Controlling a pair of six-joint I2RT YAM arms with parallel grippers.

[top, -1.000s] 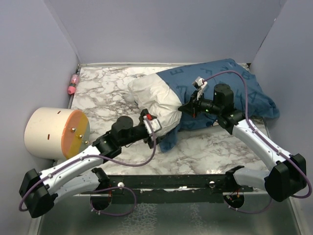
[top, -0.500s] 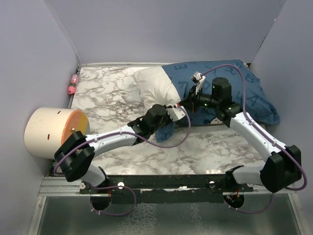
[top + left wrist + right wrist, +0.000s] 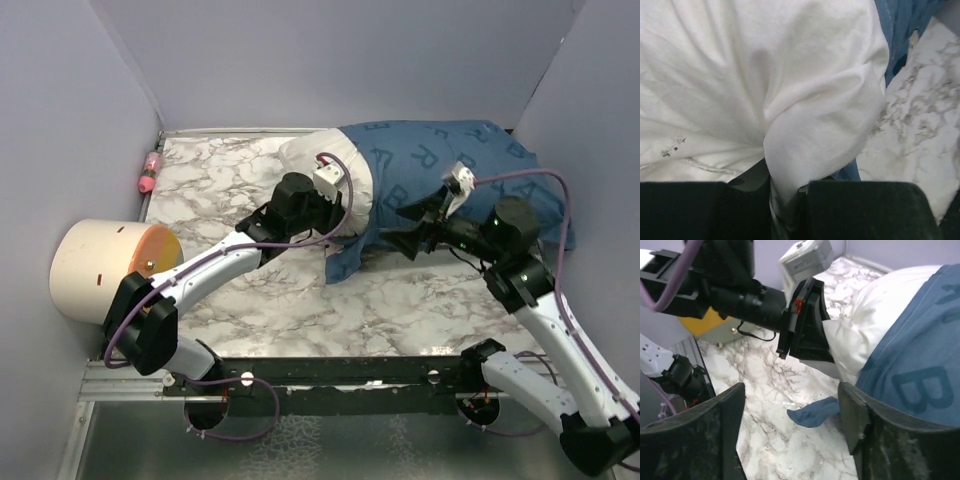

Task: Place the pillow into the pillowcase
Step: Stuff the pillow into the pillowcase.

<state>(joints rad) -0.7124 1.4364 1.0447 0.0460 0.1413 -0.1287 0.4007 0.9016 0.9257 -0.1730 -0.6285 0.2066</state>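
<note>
Several letters (image 3: 920, 390) (B, R) on pillowcase (image 3: 450, 170)

Two white arms (image 3: 215, 268), black joints, looping purple cables (image 3: 679, 277).

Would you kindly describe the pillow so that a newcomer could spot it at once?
On the marble table, look along the far side for the blue letter-printed pillowcase. The pillow is the plump mass bulging from its left end, pinched by the left gripper. Unlike everything nearby, it is plain white cloth.
</note>
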